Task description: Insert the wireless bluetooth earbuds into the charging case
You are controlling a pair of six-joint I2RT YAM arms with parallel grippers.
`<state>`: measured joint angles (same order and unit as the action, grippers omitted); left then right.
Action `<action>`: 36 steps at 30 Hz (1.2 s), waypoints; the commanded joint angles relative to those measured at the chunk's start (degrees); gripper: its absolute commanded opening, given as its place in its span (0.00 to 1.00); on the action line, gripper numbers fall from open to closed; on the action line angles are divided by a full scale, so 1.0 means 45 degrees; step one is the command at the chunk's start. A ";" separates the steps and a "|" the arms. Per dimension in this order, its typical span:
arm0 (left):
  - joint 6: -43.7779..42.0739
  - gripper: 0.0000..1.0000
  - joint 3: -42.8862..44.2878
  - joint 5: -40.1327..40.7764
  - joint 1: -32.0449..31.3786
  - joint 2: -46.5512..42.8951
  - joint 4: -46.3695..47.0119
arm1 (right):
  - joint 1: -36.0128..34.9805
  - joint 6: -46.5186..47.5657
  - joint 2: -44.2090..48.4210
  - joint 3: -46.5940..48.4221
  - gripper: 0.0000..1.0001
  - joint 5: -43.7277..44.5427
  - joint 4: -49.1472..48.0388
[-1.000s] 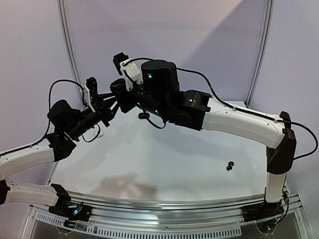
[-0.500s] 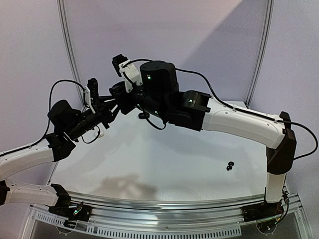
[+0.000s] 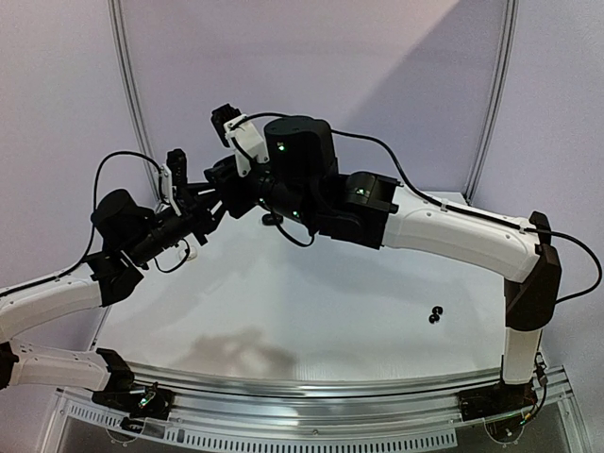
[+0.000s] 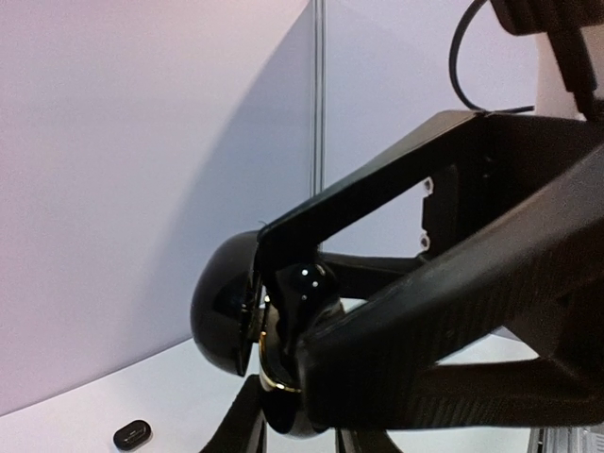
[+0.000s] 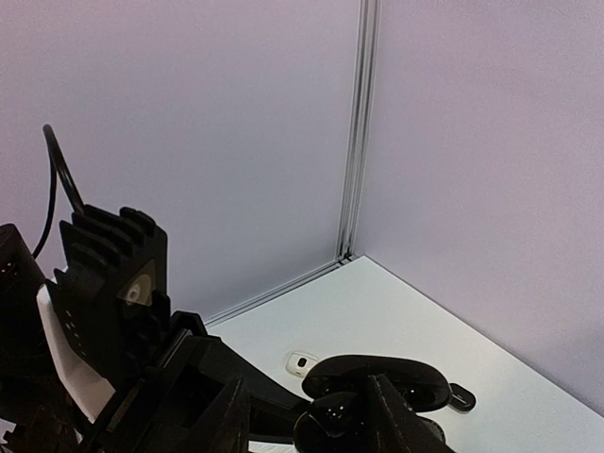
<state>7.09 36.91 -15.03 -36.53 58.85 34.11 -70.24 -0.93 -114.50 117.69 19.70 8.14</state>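
Observation:
My left gripper [image 3: 209, 200] is raised at the back left and shut on an open black charging case [image 4: 276, 396] with a gold rim; its lid [image 4: 219, 316] stands open. My right gripper [image 3: 223, 177] meets it from the right. Its fingers [image 4: 377, 179] are opening around a glossy black earbud [image 4: 307, 283] at the case's mouth. The right wrist view shows the case's glossy body between the fingers [image 5: 382, 415], in front of the lid [image 5: 377, 376]. Two black earbuds [image 3: 435, 315] lie on the table at the right.
A whitish earbud [image 5: 302, 361] and a small black item [image 5: 460, 396] lie on the white table [image 3: 311, 302] under the grippers. The same small black item [image 4: 132, 434] shows in the left wrist view. Purple walls and a metal corner post [image 5: 357, 132] close the back.
The right gripper has edged slightly left and down toward the case. The left arm and the earbuds on the table have not moved.

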 commanded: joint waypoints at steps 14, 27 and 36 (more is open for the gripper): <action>-0.0108 0.00 -0.0017 -0.0528 0.0042 -0.0285 0.0155 | 0.0116 0.0640 0.0050 0.0244 0.50 0.0160 0.0436; -0.7149 0.00 -0.0824 -0.0969 0.0189 -0.0639 -0.0365 | 0.0109 0.0514 0.1511 0.0905 0.57 -0.1696 0.1497; -2.0024 0.00 -0.2481 -0.0892 0.0326 -0.0627 0.0851 | 0.0102 0.0363 0.2112 -0.0050 0.60 -0.0239 0.1886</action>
<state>-54.74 27.59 -19.44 -35.94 55.99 35.27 -70.00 1.52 -106.78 119.48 15.14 14.57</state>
